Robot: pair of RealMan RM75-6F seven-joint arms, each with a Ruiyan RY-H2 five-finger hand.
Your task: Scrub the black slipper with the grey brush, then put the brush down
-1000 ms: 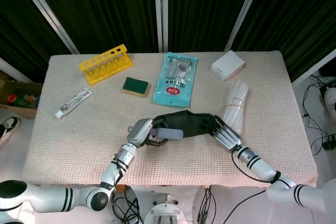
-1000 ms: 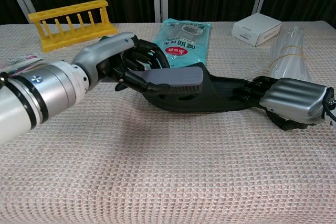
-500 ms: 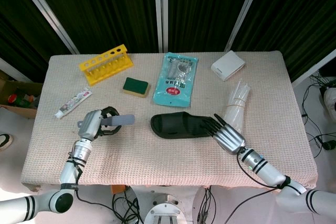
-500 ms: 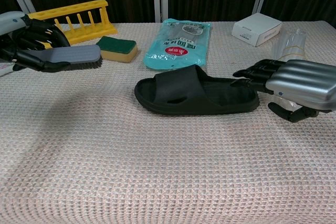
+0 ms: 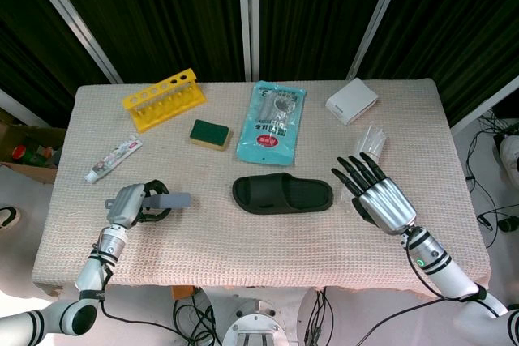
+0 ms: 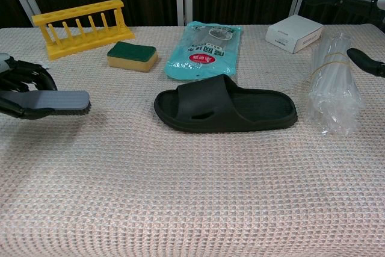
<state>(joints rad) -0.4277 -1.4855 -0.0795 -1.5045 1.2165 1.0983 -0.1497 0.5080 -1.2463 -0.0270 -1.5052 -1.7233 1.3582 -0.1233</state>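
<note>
Matte black slipper [image 5: 283, 194] on waffle-weave cloth; left robot hand [image 5: 130, 204] gripping flat grey brush [image 6: 55, 99], right robot hand [image 5: 381, 196] splayed.

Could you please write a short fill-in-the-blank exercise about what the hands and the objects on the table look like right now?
1. The grey brush is held by the ____ hand.
2. The right hand holds ____.
3. The black slipper lies on the table, touched by ____ hand.
4. The green sponge lies nearest the yellow ____.

Missing words: left; nothing; neither; rack
</note>
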